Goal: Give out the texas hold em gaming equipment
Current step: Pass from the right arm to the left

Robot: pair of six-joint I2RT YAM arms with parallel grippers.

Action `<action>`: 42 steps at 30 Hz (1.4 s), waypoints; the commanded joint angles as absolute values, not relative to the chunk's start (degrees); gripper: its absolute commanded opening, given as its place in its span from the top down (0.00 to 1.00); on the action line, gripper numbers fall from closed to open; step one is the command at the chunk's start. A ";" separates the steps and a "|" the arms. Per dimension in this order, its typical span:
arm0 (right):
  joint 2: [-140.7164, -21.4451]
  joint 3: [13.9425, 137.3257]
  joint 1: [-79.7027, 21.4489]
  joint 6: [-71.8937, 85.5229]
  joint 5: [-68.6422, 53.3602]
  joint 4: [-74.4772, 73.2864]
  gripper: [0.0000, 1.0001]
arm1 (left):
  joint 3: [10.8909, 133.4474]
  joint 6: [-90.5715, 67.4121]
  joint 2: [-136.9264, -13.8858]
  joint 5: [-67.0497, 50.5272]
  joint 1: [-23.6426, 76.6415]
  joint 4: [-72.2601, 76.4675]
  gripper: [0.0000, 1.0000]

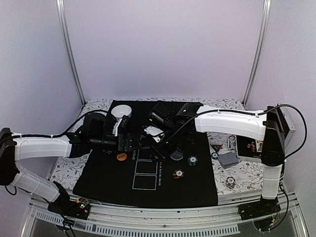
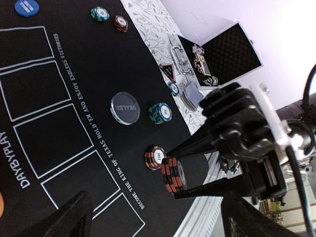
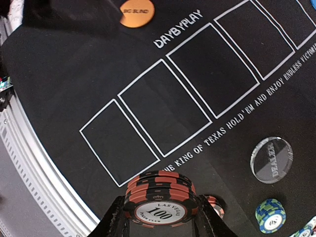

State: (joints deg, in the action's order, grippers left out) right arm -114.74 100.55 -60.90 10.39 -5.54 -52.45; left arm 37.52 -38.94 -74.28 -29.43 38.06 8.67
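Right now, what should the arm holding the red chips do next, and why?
Probably hand the red stack over to the left gripper: the right gripper holds it, seemingly well above the mat, beside another red chip already set down.

Soft, even light; the mat (image 1: 103, 180) hides shadows. Left wrist view burns white at upper right; the chip stack (image 3: 160, 197) is sharp.

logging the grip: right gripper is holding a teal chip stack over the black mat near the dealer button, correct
Not teal: the right gripper holds a red, dark-striped chip stack over the black mat near the dealer button, as the right wrist view shows.
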 commanded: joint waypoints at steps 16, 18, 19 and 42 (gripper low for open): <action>-118.39 104.76 -62.53 9.14 -6.62 -48.42 0.95 | 36.04 -46.32 -85.18 -35.11 41.81 21.09 0.33; -118.85 105.42 -62.68 9.05 -6.10 -48.67 0.96 | 36.16 -46.36 -86.14 -35.15 41.79 21.06 0.36; -118.96 105.65 -62.77 8.92 -5.80 -48.81 0.95 | 36.25 -46.40 -86.54 -35.30 41.90 21.09 0.38; -122.25 107.85 -64.09 7.62 0.25 -51.90 0.96 | 37.02 -45.66 -91.95 -39.57 42.44 21.52 0.97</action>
State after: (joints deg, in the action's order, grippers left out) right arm -121.62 105.60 -63.90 8.16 -1.08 -52.82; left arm 36.69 -47.27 -90.85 -37.01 41.58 21.96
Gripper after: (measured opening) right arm 0.387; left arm 0.111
